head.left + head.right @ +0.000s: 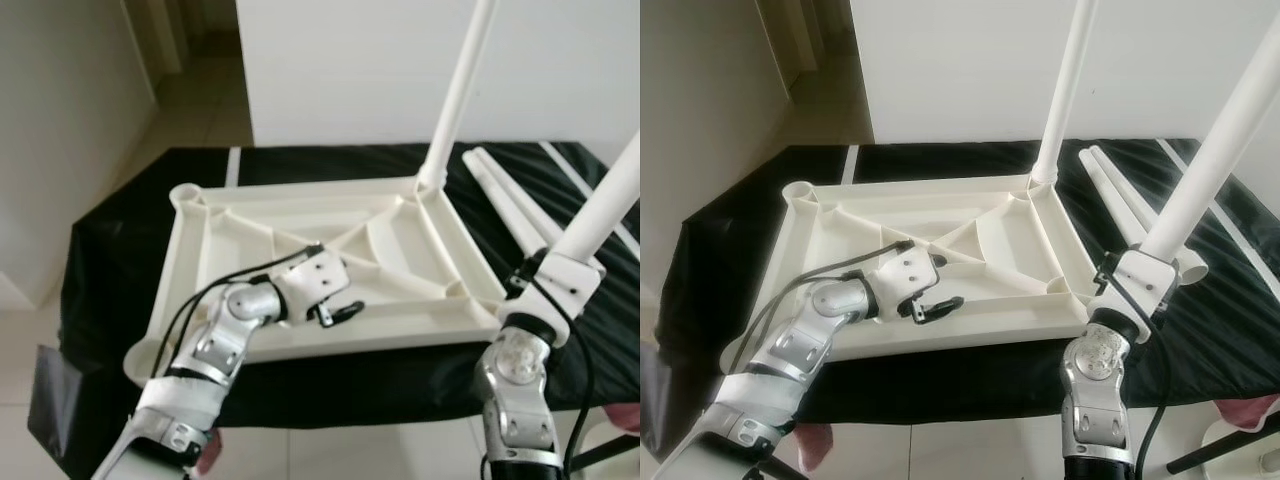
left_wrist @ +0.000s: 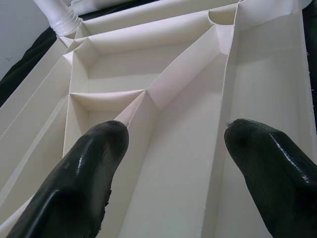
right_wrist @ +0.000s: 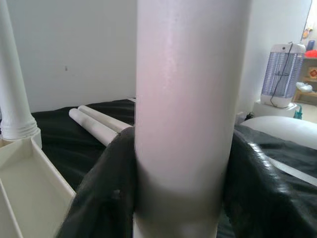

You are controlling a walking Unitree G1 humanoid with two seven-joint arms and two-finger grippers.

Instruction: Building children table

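Tabletop (image 1: 330,260), inverted, on black-draped table (image 1: 110,260); one leg (image 1: 455,95) fitted at far corner. Right gripper (image 3: 183,198) clamped round second leg (image 1: 1215,140), near corner. Left gripper (image 1: 335,312) spread, over ribs. Advice: keep leg vertical, centre over socket, brace tabletop.

Head eyes look down; wrist cameras close along fingers (image 2: 84,183).

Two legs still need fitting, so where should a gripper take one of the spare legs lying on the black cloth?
Grip a spare leg around its round shaft near the middle, coming straight down with the fingers astride it. The two lie side by side touching, so take the outer one, away from the tabletop, where its side is free.
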